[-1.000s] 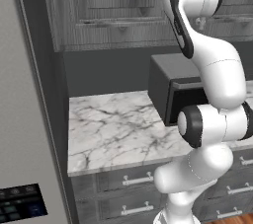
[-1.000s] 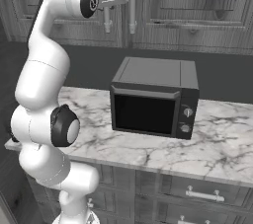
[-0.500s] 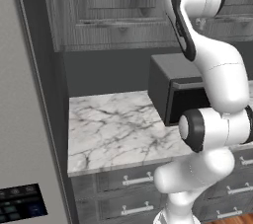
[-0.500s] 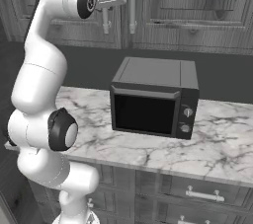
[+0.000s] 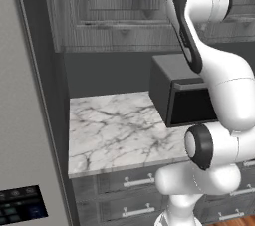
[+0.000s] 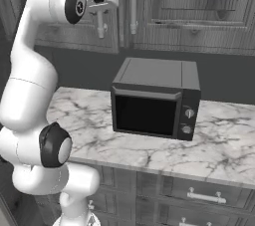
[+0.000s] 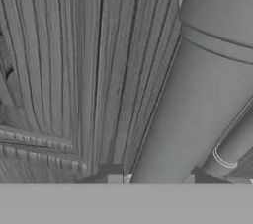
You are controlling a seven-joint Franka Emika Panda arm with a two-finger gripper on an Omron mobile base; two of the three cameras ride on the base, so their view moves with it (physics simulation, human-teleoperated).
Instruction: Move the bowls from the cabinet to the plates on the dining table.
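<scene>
Reaching high, the gripper (image 6: pixel 101 15) was clenched around the left bar handle (image 6: pixel 100 25) of the slightly open cabinet (image 6: pixel 189 6), fingertips (image 7: pixel 114 174) on either side of it. Below, a microwave (image 6: pixel 154 100) sat on the marble counter (image 5: pixel 119 130).

Left door of the cabinet (image 6: pixel 164 6) slightly ajar, the right one still closed, with two bar handles (image 6: pixel 133 1) hanging side by side at the meeting edges. Marble counter (image 5: pixel 114 130) partly taken by a black microwave (image 6: pixel 154 98) on its right portion; bare stone left of it, open air above. Tall grey panel (image 5: pixel 25 120) walls off the counter's left end.
</scene>
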